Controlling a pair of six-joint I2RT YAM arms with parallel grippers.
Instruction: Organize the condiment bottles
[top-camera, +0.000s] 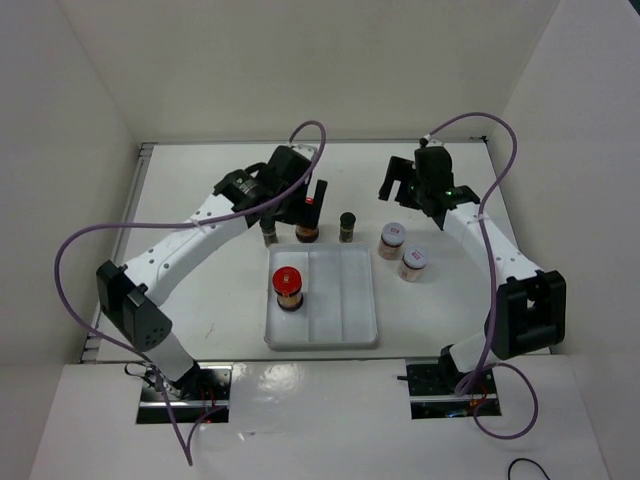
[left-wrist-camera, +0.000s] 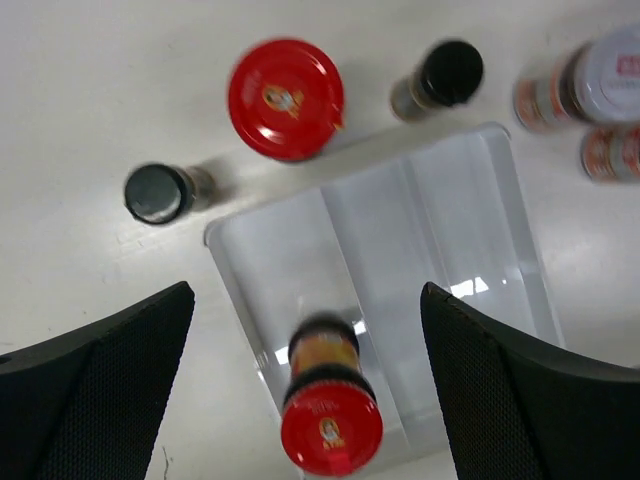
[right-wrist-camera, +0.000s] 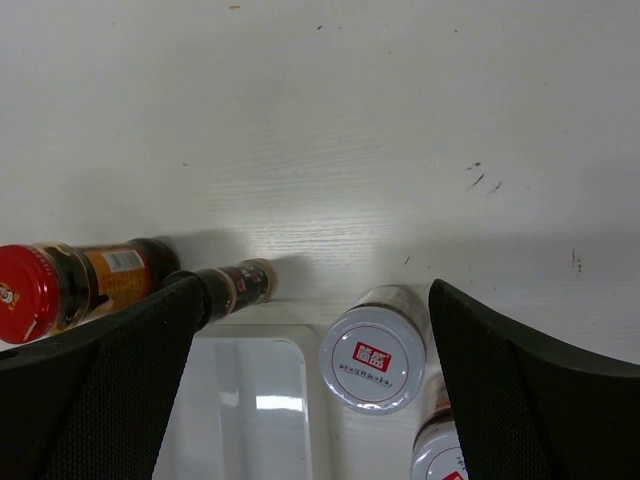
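Both sets of jaws stand wide and hold nothing: the left gripper (left-wrist-camera: 305, 295) hangs above the far end of the white tray (left-wrist-camera: 470, 230), and the right gripper (right-wrist-camera: 315, 283) hovers over the table (top-camera: 200, 300) beyond the pale-lidded pair. Of the condiment bottles, one red-capped jar (left-wrist-camera: 330, 420) stands upright in the tray's left section. The second red-capped jar (left-wrist-camera: 286, 98) stands on the table just past the tray's far rim, with a dark jar (left-wrist-camera: 155, 192) near it on one side and another dark jar (left-wrist-camera: 450, 75) on the other. A pinkish jar (top-camera: 392, 240) and its twin (top-camera: 414, 262) stand close together beside the tray's right edge. The likeliest trouble is a topple. A left finger coming down for the second red-capped jar could clip the nearer dark jar, which is slim and probably tips easily. A low sweep back over the tray could also knock down the jar already placed. The close-set pinkish pair leaves little room for a finger between them. The count is six jars, two of each kind, one in the tray and five on the table, and one tray with three sections.
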